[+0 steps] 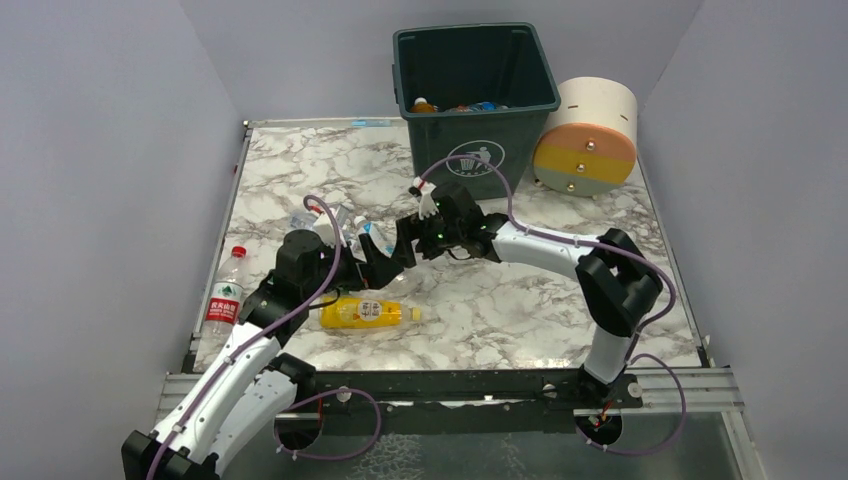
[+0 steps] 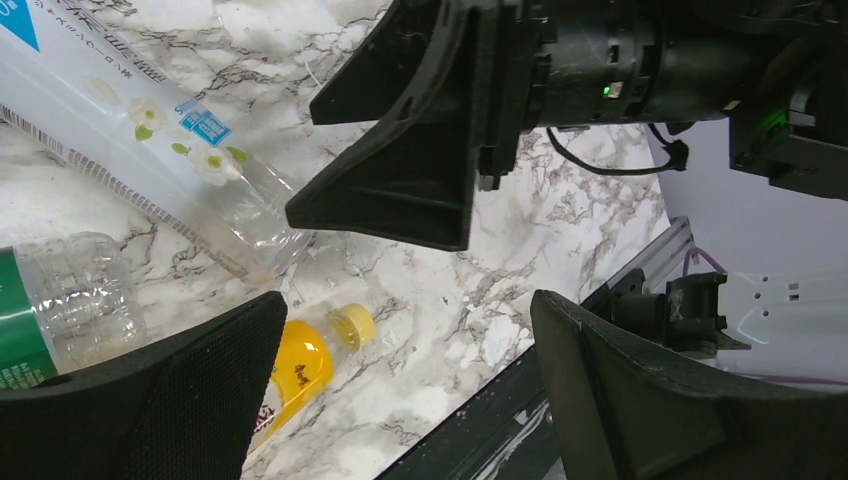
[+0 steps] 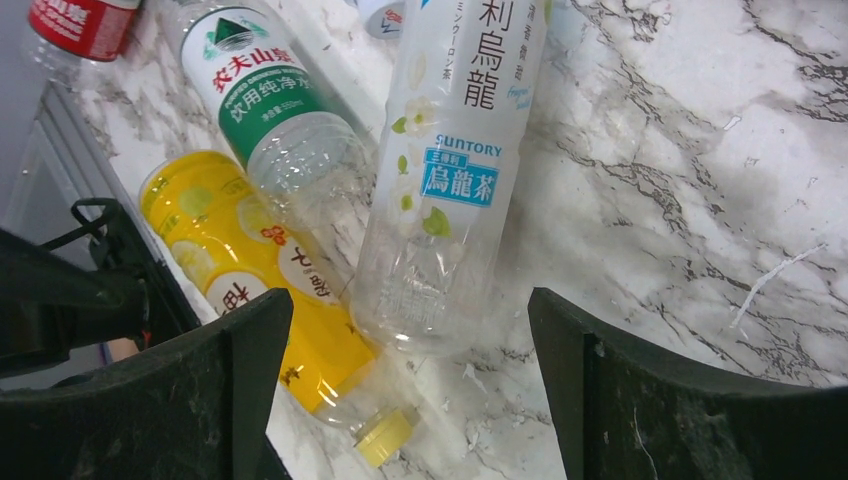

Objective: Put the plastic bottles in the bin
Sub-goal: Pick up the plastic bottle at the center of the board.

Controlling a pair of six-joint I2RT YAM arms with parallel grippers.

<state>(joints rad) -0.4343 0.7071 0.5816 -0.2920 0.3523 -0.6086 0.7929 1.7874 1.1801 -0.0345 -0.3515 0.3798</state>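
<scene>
The dark green bin (image 1: 478,150) stands at the back with several bottles inside. On the table lie a yellow-orange bottle (image 1: 365,312), a red-labelled bottle (image 1: 224,296) at the left edge, and clear bottles (image 1: 335,222) behind the grippers. My left gripper (image 1: 378,270) is open and empty well above and a little behind the yellow-orange bottle (image 2: 300,365). My right gripper (image 1: 405,248) is open and empty, its fingertips close to the left gripper's. In the right wrist view, my right gripper (image 3: 410,395) hovers over the base of a clear blue-labelled bottle (image 3: 450,170), a green-labelled bottle (image 3: 265,90) and the yellow-orange bottle (image 3: 250,270).
A cream-and-orange cylinder (image 1: 588,135) lies on its side right of the bin. The right gripper's black fingers (image 2: 420,170) fill the upper part of the left wrist view. The table's metal front edge (image 1: 450,385) runs close below the yellow-orange bottle.
</scene>
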